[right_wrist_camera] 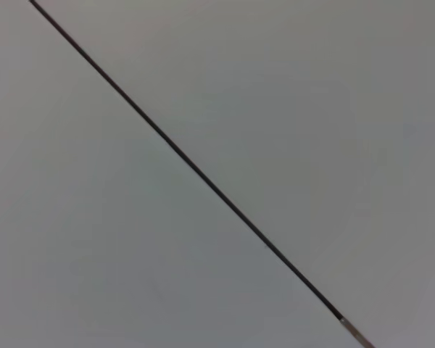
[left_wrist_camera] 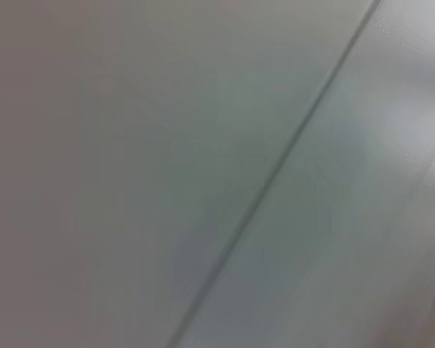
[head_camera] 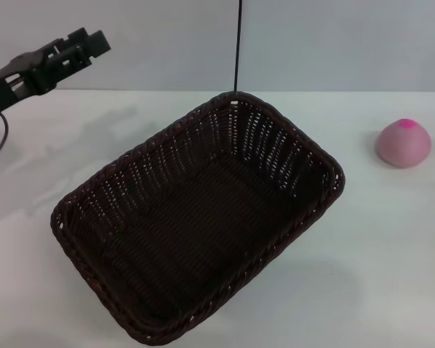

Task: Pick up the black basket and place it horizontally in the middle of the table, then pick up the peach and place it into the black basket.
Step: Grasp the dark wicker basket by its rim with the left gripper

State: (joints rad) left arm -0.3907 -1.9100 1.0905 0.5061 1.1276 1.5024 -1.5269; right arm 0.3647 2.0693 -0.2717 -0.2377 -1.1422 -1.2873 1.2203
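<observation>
My left gripper is hanging up high over the far left corner of the table, nothing in it. Can't honestly tell if the fingers are apart or closed from here, they're just a dark lump end-on in the head view. Both wrist views show only blank surface with a seam line, so no help there.

Nearest thing to that gripper is the black basket, sitting below it and off toward my right, closer in to the body. It's lying on a diagonal: long axis runs from the near left corner up to the far right corner. Doesn't look horizontal to me yet, so I reckon it needs turning before anything else.

Farther out again, past the basket's far right corner, is the peach, on the table well apart from the basket. Right arm isn't visible anywhere, but the peach is clearly on its side, so I'd use the right for that and the left for the basket.
</observation>
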